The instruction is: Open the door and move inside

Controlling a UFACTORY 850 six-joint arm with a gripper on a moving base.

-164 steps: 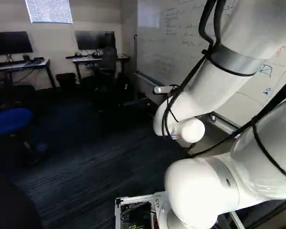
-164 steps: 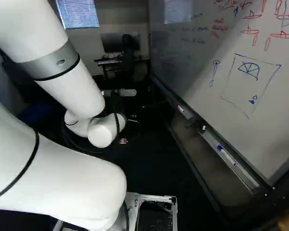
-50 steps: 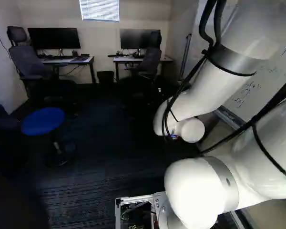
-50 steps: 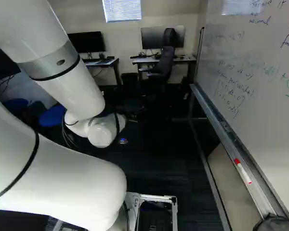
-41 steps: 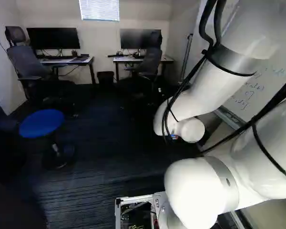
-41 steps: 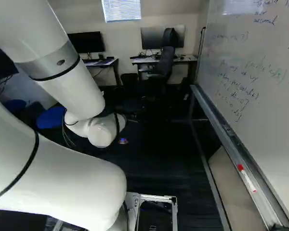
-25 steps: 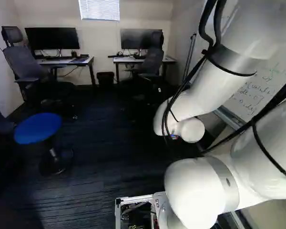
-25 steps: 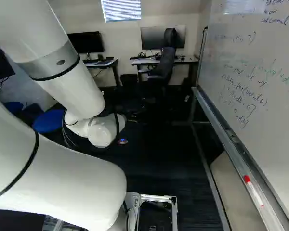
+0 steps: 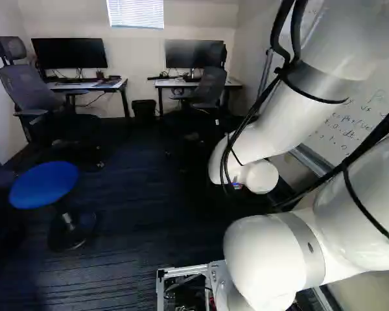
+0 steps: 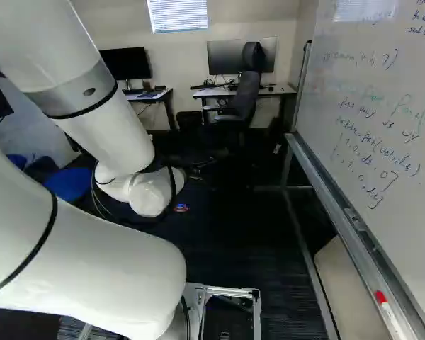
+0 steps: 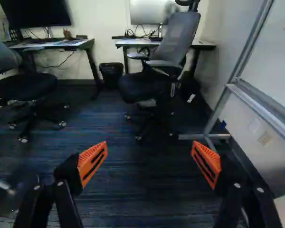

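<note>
Zero sign of the door, and the gripper (image 11: pixel 149 152) spread wide

From the left of the left base view, then: a blue stool (image 9: pixel 44 184), a dark office chair (image 9: pixel 29 87) beyond it by a desk (image 9: pixel 84 85), a black bin (image 9: pixel 143 109) near the far wall (image 9: pixel 136 55), and a second chair (image 9: pixel 209 86) at the next desk (image 9: pixel 235 83). On to the white arm (image 9: pixel 279 123), and past it, at the right, the whiteboard (image 10: pixel 382 149) on its metal frame (image 10: pixel 333 202). And the door? Neither base view has it, nor the wrist view, so which way it lies from the gripper, or how its long axis runs, I cannot tell. My read: we're already inside, moving in being the step at hand. If so, the frame's foot (image 11: pixel 204 136), ahead on the whiteboard side, is what to miss. The gripper: orange pads (image 11: pixel 91 163) far apart, carpet (image 11: pixel 142 190) showing between, touching nothing, holding nothing.
</note>
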